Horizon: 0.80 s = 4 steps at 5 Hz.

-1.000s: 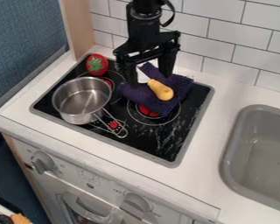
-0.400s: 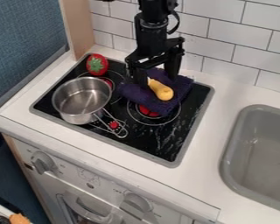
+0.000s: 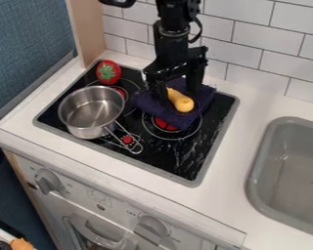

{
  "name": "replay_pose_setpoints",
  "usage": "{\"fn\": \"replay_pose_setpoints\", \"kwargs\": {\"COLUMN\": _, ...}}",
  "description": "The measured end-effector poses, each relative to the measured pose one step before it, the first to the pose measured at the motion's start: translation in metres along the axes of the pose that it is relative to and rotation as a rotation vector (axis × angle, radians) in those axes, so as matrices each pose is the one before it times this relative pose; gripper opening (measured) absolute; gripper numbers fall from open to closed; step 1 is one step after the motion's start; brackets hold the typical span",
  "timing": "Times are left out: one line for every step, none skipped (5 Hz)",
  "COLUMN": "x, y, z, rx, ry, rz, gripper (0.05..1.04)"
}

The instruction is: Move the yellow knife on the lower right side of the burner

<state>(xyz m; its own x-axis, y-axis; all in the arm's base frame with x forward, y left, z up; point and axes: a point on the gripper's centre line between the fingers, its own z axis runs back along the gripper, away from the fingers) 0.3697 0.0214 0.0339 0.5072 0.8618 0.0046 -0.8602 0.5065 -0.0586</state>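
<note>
Hanging over the yellow knife (image 3: 183,103), the hand (image 3: 179,94) hides its blade.

Under gripper (image 3: 179,94): knife (image 3: 182,102) on cloth (image 3: 147,104), cloth on stovetop (image 3: 189,161). Left of gripper, somewhat nearer camera: pot (image 3: 88,115) on stovetop, handle angled toward front right. Left of gripper, farther back than pot: strawberry (image 3: 108,72), also on stovetop. Behind gripper: wall (image 3: 260,57). Right of gripper, well apart and nearer camera: sink (image 3: 286,178) in counter (image 3: 228,166). Before gripper, below counter's front edge: knobs (image 3: 48,180).
</note>
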Motion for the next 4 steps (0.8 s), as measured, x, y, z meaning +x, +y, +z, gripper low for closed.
{"fn": "replay_pose_setpoints", "kwargs": {"x": 0.00250, "y": -0.00484, "z": 0.00078, "rx": -0.0036, "ry": 0.0025, "rz": 0.0204, "gripper": 1.000}}
{"fn": "replay_pose_setpoints", "kwargs": {"x": 0.00150, "y": -0.00165, "z": -0.00457, "rx": 0.0169, "ry": 0.0052, "rz": 0.0091, "gripper": 0.977}}
{"fn": "replay_pose_setpoints", "kwargs": {"x": 0.00070, "y": -0.00106, "z": -0.00148, "rx": 0.0152, "ry": -0.0116, "rz": -0.0036, "gripper": 0.847}}
{"fn": "replay_pose_setpoints", "kwargs": {"x": -0.00049, "y": -0.00136, "z": -0.00285, "rx": -0.0137, "ry": -0.0043, "rz": -0.0081, "gripper": 0.547}}
